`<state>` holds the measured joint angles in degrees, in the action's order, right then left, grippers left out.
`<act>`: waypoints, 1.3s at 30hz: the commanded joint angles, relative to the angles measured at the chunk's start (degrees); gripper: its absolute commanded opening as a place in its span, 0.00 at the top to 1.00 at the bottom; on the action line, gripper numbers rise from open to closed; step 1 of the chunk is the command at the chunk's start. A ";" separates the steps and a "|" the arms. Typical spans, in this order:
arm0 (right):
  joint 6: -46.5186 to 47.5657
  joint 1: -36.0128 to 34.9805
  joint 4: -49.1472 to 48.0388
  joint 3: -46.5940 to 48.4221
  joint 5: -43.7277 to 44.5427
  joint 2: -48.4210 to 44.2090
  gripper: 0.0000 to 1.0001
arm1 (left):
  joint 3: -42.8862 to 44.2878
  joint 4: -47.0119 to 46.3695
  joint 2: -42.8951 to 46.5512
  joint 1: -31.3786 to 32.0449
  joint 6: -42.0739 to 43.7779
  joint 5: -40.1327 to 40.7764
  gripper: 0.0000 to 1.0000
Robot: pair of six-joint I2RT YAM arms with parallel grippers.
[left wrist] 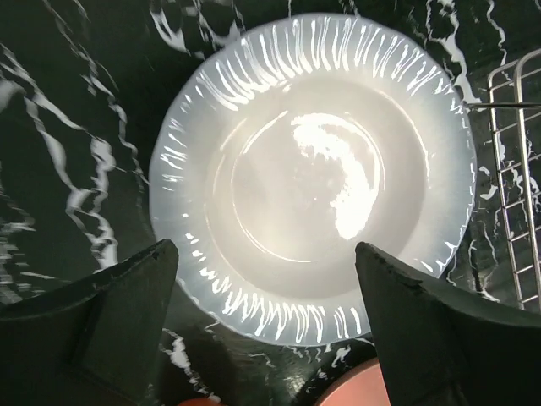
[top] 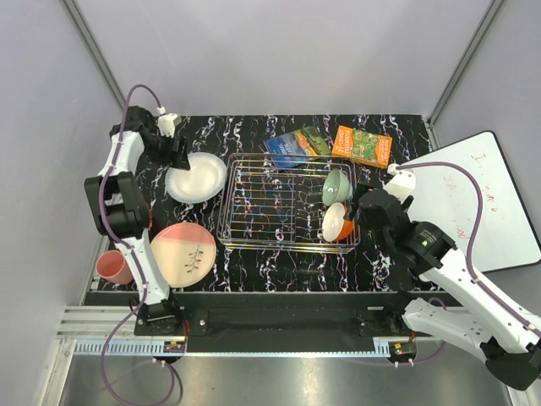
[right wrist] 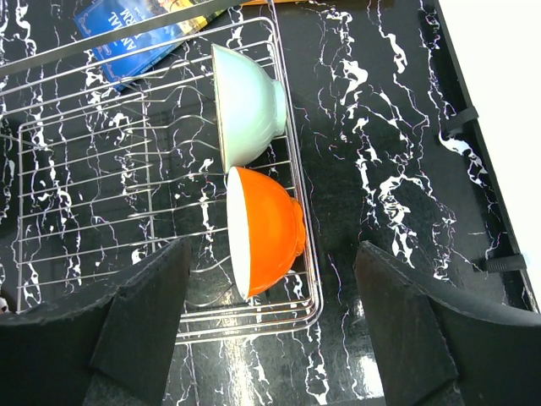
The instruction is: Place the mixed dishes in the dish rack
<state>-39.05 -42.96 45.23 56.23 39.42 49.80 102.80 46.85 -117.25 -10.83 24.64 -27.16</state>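
on the black, white-veined table [top: 270, 266] between plain grey walls [top: 279, 51], the left claw [left wrist: 266, 262] gapes wide over the white plate [left wrist: 308, 169] and the right claw [right wrist: 269, 249] wide over the rack [right wrist: 245, 326], where the green bowl [right wrist: 245, 101] and orange bowl [right wrist: 270, 224] stand on edge.

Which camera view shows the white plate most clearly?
The left wrist view: the white plate fills most of the frame, and its ribbed rim is clear. The top external view shows it small, left of the dish rack. The right wrist view does not show it.
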 commanded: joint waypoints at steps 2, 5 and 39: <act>-1.38 -0.02 1.26 0.20 1.27 -1.72 0.14 | 5.21 2.64 -2.18 -4.11 -5.57 -8.18 0.13; -1.38 -0.02 1.44 -0.06 1.27 -1.64 0.14 | 3.81 0.35 -2.63 -5.51 -5.49 -7.30 0.13; -1.56 -0.02 -0.32 -1.56 0.84 -0.59 0.14 | 1.51 -0.98 -11.68 -5.60 -2.32 -6.86 0.11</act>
<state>-40.34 -42.96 46.39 55.13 39.48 48.62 102.50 45.04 -127.52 -16.36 21.04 -31.77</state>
